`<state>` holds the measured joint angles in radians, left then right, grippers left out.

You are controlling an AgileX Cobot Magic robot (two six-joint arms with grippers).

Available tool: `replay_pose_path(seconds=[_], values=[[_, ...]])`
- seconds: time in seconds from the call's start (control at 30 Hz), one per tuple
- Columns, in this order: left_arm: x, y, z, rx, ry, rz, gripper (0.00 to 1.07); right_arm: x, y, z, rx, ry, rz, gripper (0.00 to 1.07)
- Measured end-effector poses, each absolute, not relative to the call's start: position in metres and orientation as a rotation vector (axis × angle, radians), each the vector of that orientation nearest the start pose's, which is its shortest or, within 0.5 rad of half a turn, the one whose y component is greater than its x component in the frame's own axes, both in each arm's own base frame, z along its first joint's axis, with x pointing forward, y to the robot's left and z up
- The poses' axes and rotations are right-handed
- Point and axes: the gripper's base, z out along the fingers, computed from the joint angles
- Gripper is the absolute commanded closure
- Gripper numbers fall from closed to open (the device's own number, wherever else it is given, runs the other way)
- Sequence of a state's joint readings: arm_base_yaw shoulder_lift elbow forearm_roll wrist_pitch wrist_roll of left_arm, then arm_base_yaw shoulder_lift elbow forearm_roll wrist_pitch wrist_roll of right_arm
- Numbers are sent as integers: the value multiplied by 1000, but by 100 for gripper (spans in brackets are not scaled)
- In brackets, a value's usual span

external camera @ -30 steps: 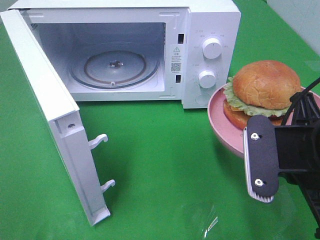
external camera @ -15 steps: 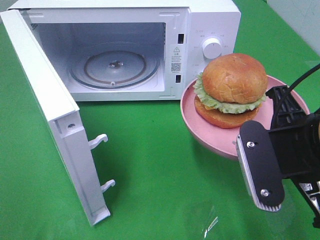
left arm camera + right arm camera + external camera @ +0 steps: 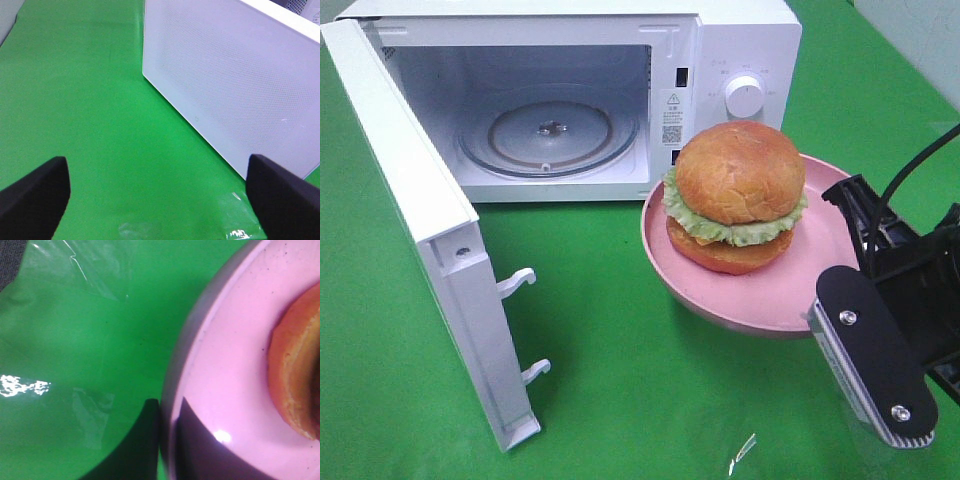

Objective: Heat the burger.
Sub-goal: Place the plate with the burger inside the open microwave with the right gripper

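The burger [image 3: 735, 195], golden-brown bun halves with green lettuce between, sits on a pink plate [image 3: 790, 295]. My right gripper [image 3: 840, 275] is shut on the plate's right rim and holds it above the green cloth, in front of the microwave's control panel. In the right wrist view my right gripper [image 3: 167, 432] pinches the plate rim [image 3: 200, 365], and the burger's edge [image 3: 295, 385] shows at the side. The microwave [image 3: 720, 60] stands open with its glass turntable [image 3: 550, 135] bare. My left gripper [image 3: 160, 200] is open and empty over the cloth, and is out of the exterior high view.
The microwave door [image 3: 430, 220] swings out to the front left, latch hooks facing right. Its outer face [image 3: 235, 80] shows on the right of the left wrist view. Two white knobs [image 3: 744, 95] are on the panel behind the burger. Green cloth [image 3: 620, 330] covers the table.
My right gripper has carried the plate with the burger leftward, from beside the microwave's right end to in front of its control panel, nearer the open cavity.
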<state>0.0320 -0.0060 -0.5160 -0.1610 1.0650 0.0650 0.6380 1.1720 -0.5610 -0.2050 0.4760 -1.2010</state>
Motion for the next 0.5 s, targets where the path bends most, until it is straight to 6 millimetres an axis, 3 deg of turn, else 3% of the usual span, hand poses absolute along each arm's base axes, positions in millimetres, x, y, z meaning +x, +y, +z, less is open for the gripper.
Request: replay_pose_path(seconds=[0.5], values=[[-8,-13,282,43,2018,-130,19,174,105,215,-2252,1343,-379,107]])
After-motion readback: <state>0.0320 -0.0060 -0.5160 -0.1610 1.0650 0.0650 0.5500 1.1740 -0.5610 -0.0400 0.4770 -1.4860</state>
